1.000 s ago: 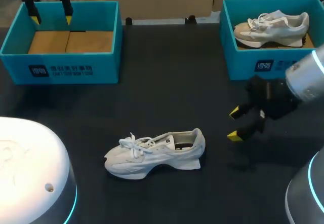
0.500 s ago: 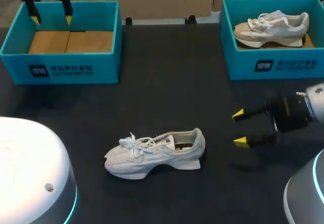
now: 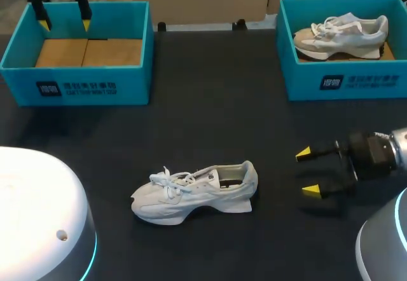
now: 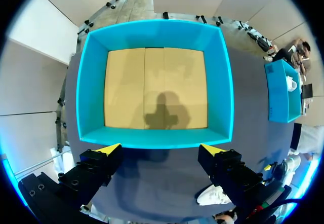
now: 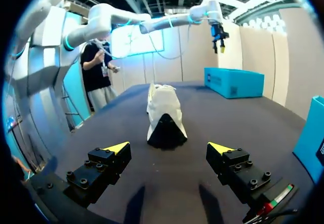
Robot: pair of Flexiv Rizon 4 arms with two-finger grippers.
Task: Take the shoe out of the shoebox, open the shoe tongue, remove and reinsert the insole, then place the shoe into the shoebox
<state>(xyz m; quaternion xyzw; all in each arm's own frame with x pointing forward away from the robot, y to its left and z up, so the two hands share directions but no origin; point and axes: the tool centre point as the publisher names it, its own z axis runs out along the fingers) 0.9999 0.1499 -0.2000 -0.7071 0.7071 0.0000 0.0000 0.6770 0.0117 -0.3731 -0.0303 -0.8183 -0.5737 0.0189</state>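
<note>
A white shoe (image 3: 197, 190) lies on its sole on the dark table, toe to the left, heel to the right. My right gripper (image 3: 308, 171) hangs open to the right of the heel, fingers pointing at it; in the right wrist view the shoe (image 5: 163, 114) sits heel-on ahead of the open right gripper (image 5: 171, 147). My left gripper (image 3: 63, 15) hovers open above the empty left shoebox (image 3: 79, 84); the left wrist view looks straight down into that shoebox (image 4: 154, 82) from the left gripper (image 4: 159, 147). The shoe (image 4: 212, 195) shows beside one finger.
A second teal shoebox (image 3: 299, 71) at the back right holds a beige-and-white shoe (image 3: 340, 34). My left arm's white base (image 3: 38, 211) bulks at the front left. In the right wrist view the left shoebox (image 5: 234, 81) stands far beyond the shoe.
My right gripper has turned and come down towards the table, ending level with the shoe's heel and pointing at it. The shoe and my left arm stayed put.
</note>
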